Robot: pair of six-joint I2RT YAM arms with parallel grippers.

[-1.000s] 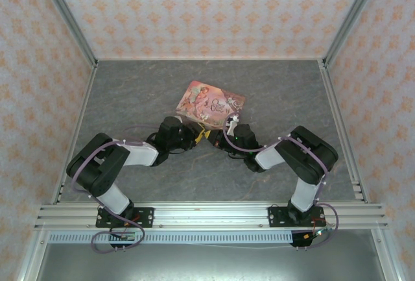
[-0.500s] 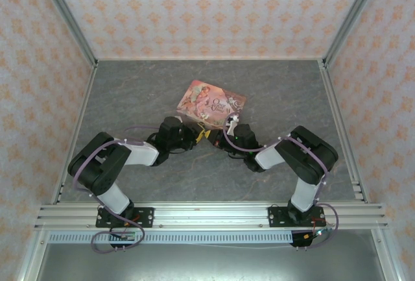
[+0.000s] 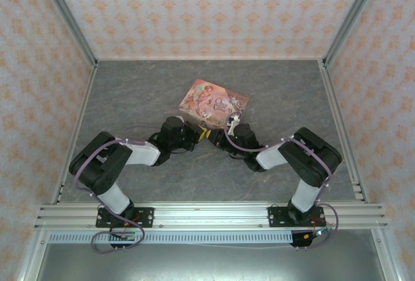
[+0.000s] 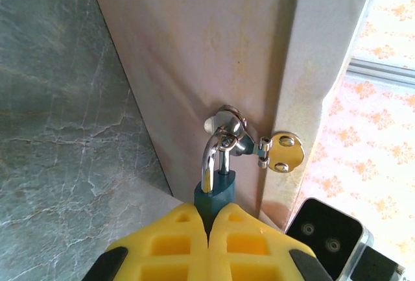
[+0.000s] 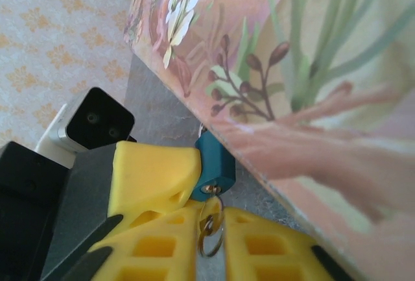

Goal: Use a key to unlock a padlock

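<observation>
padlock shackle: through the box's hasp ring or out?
Through. Left wrist view: the padlock has its chrome shackle hooked through the hasp ring on the box, teal body pinched between the left fingers. Locked or released: cannot tell.

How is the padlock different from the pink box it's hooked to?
The padlock is tiny, the box far bigger. The padlock is plain teal with a silver shackle; the box is pink and picture-covered. The left end effector pinches the padlock; the box rests on the table. They are linked at the box's clasp.

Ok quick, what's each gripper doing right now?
Left gripper: closed on the padlock.
Right gripper: nearly closed around a key ring; whether it grips cannot be told.
</observation>
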